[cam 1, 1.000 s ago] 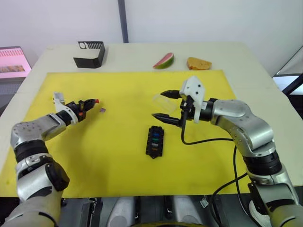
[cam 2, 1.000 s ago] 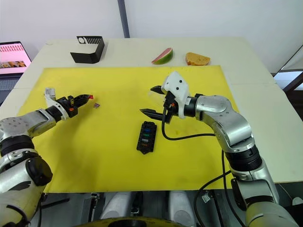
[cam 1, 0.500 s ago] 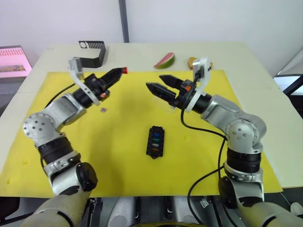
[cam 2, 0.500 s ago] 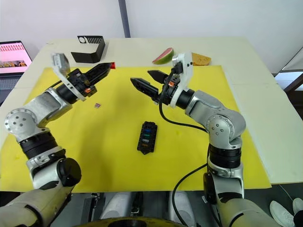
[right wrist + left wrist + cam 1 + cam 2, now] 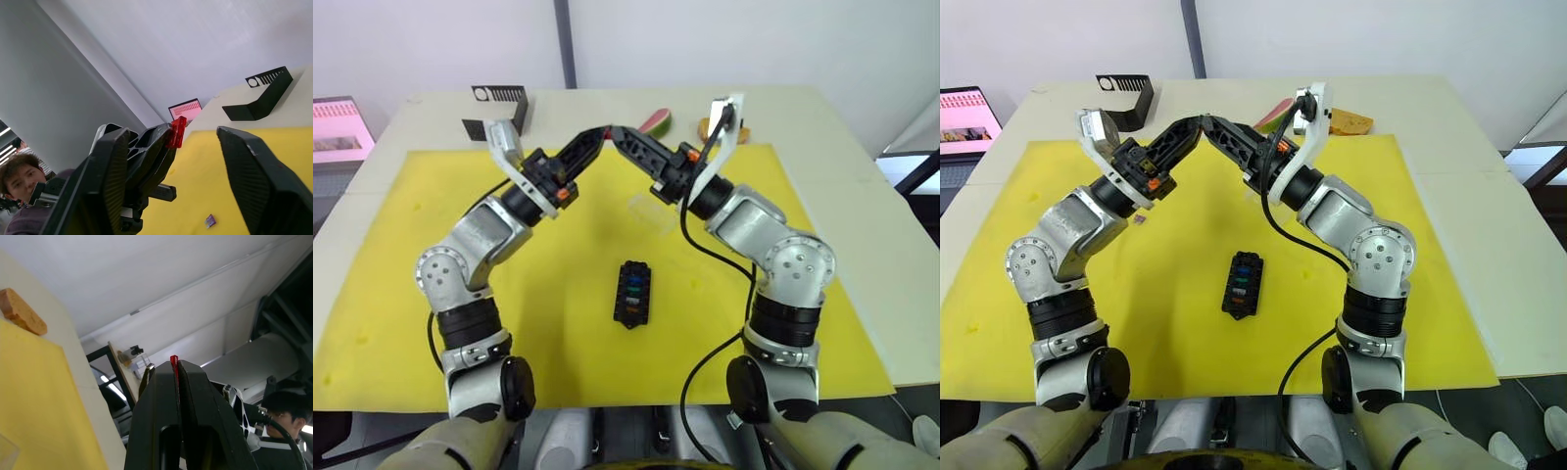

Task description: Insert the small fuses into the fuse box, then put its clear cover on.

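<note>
Both arms are up in the air, tips nearly meeting above the mat, red fuse pinched in the left one.

The left gripper (image 5: 175, 363) is clamped tight on the red fuse (image 5: 176, 131), which pokes out at its fingertips. The right gripper (image 5: 168, 147) is spread wide, one finger on each side of the left gripper's tip and not touching the fuse. Down on the yellow mat (image 5: 431, 264) the fuse box (image 5: 632, 292) sits with a few coloured fuses already in its slots. The purple fuse (image 5: 1140, 220) lies loose near the left arm, and the clear cover (image 5: 649, 208) rests on the mat under the right arm.
</note>
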Robot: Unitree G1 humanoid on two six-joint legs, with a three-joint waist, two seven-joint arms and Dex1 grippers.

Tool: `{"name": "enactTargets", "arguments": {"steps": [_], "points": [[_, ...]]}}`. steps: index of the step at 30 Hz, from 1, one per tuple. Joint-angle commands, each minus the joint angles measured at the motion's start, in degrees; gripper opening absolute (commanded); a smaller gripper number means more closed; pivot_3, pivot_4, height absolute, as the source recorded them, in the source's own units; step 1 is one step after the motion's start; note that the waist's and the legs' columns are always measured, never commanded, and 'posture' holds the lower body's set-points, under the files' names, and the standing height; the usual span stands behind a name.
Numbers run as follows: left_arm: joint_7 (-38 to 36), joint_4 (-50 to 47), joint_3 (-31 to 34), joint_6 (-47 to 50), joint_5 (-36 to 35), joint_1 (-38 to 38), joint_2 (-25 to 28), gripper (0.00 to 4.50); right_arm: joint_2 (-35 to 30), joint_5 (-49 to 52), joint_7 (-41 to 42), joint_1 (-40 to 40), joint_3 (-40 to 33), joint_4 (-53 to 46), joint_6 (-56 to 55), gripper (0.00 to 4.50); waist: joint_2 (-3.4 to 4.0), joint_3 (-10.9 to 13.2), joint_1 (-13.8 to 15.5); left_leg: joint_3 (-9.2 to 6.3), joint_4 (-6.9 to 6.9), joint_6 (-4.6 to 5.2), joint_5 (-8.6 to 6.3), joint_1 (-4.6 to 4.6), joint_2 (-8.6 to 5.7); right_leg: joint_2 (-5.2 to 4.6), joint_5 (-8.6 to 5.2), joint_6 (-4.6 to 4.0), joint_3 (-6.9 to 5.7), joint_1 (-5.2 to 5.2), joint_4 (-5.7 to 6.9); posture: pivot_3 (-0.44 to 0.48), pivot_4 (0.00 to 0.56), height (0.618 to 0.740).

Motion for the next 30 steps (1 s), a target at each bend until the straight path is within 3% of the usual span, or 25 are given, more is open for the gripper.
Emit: {"name": "enactTargets", "arguments": {"steps": [1, 6, 9, 13, 14, 25, 29, 30], "points": [[-0.1, -2.4, -2.0, -2.5, -3.1, 0.1, 1.3, 0.0, 0.2, 2.5, -0.8, -1.3, 0.3, -1.1, -0.9, 3.18, 0.0, 0.0, 0.0, 0.0, 0.0, 0.0, 0.0, 0.0, 0.0, 0.0, 0.0, 0.0, 0.0, 0.0, 0.0, 0.0, 0.15, 0.74], [-0.7, -1.7, -4.3, -4.5, -4.6, 0.3, 2.8, 0.0, -0.3, 3.2, -1.4, -1.4, 0.8, -0.5, -1.4, 3.18, 0.0, 0.0, 0.0, 0.0, 0.0, 0.0, 0.0, 0.0, 0.0, 0.01, 0.0, 0.0, 0.0, 0.0, 0.0, 0.0, 0.15, 0.74], [-0.9, -1.7, -5.3, -5.5, -5.2, 0.6, 3.5, 0.0, -0.2, 4.0, -1.8, -1.2, 0.8, -0.6, -1.7, 2.28, 0.0, 0.0, 0.0, 0.0, 0.0, 0.01, 0.0, 0.0, 0.0, 0.02, 0.0, 0.0, 0.0, 0.01, -0.01, 0.0, 0.15, 0.74], [-1.4, -1.9, -6.4, -6.2, -5.4, 1.0, 4.4, 0.0, -0.5, 5.7, -2.3, -0.9, 0.7, -1.0, -1.7, 0.23, 0.0, 0.0, 0.0, 0.0, 0.0, 0.01, 0.0, 0.0, 0.0, 0.02, 0.0, 0.0, 0.0, 0.01, -0.01, 0.0, 0.15, 0.74], [-1.6, -2.0, -6.7, -6.5, -5.4, 1.1, 4.7, 0.0, -0.6, 6.0, -2.5, -0.9, 0.7, -1.1, -1.7, 0.04, 0.0, 0.0, 0.0, 0.0, 0.0, 0.01, 0.0, 0.0, 0.0, 0.02, 0.0, 0.0, 0.0, 0.01, -0.01, 0.0, 0.15, 0.74], [-2.7, -2.6, -9.6, -8.4, -4.7, 2.1, 5.7, 0.0, -1.8, 9.0, -3.8, -0.5, 1.1, -1.6, -2.2, 0.04, 0.0, 0.0, -0.1, 0.0, 0.0, 0.02, 0.0, 0.0, 0.0, 0.02, 0.0, -0.01, 0.0, 0.02, -0.02, 0.0, 0.15, 0.74], [-5.6, -2.1, -9.8, -7.0, -3.2, 2.5, 9.4, 0.0, -2.2, 11.9, -5.1, -0.9, 0.3, -2.2, -2.1, 0.04, 0.01, 0.0, -0.1, 0.0, 0.0, 0.02, 0.0, 0.0, 0.01, 0.04, -0.01, -0.01, 0.0, 0.02, -0.03, 0.0, 0.15, 0.74], [-7.6, -2.1, -9.4, -5.5, -4.2, 2.8, 11.5, 0.64, -2.7, 12.8, -5.4, -0.9, 0.1, -2.4, -1.9, 0.0, 0.01, 0.0, -0.1, 0.0, -0.01, 0.02, 0.0, 0.0, 0.01, 0.04, -0.01, -0.01, 0.0, 0.02, -0.03, 0.0, 0.15, 0.74]]}}
